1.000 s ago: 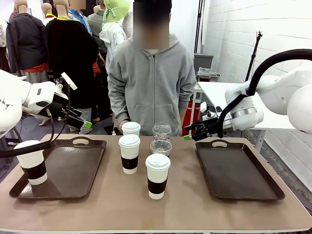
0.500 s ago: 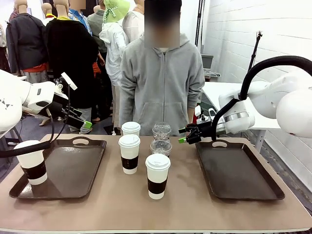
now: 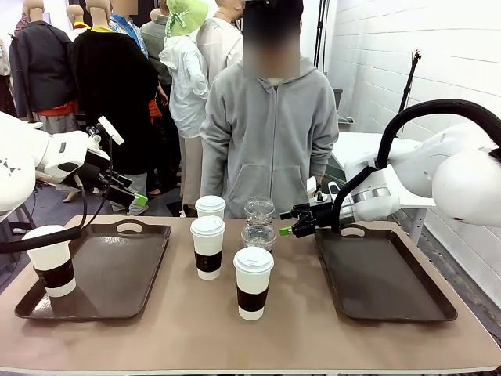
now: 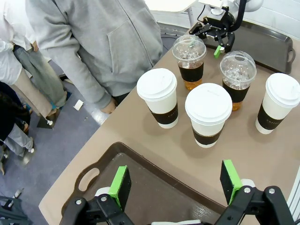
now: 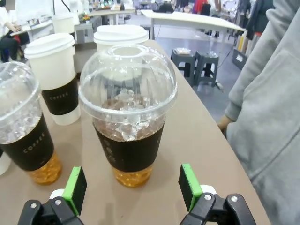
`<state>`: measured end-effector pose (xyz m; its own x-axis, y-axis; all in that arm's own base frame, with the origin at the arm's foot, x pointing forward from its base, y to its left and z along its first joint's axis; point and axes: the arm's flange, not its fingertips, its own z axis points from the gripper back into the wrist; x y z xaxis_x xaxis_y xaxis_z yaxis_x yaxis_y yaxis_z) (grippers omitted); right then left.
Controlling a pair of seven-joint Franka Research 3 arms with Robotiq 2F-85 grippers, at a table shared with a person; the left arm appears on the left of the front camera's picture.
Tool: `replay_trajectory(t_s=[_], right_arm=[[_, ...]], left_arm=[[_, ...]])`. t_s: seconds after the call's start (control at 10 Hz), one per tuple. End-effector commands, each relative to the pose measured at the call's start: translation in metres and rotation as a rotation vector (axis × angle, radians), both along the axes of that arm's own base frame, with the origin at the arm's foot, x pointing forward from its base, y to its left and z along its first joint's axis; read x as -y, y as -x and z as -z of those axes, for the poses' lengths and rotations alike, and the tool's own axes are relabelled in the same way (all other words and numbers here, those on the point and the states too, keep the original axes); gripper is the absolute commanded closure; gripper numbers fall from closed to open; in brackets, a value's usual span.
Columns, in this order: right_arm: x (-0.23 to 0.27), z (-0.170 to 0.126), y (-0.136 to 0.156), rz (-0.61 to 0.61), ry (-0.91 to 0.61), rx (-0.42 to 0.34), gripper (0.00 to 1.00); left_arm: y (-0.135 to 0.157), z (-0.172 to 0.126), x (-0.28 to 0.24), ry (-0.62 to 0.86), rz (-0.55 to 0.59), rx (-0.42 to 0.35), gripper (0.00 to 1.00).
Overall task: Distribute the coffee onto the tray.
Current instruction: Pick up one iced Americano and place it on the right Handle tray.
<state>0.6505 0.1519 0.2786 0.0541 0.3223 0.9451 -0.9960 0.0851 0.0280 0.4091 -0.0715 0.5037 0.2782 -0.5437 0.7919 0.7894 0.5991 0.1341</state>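
Right hand (image 3: 286, 223), spread open, faces a clear plastic cup (image 5: 126, 117) standing upright on the tan table (image 5: 201, 126) just before it, smooth dome lid upward, dark sleeve around ice and amber drink

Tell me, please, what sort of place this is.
Probably a robotics lab staged as a coffee counter: white robot arms flank a table holding trays and coffee cups, with a painted brick wall and a work table behind.
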Motion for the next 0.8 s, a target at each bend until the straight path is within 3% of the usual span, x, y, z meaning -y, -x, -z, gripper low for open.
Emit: replay_trajectory(t_s=[0.0, 0.7], right_arm=[[-0.008, 0.005, -0.009, -0.02, -0.059, 0.016, 0.0], [-0.024, 0.005, -0.017, -0.077, -0.089, -0.038, 0.0]], left_arm=[[0.0, 0.001, -0.001, 0.005, 0.002, -0.003, 0.0], [0.0, 0.001, -0.001, 0.005, 0.002, -0.003, 0.0]])
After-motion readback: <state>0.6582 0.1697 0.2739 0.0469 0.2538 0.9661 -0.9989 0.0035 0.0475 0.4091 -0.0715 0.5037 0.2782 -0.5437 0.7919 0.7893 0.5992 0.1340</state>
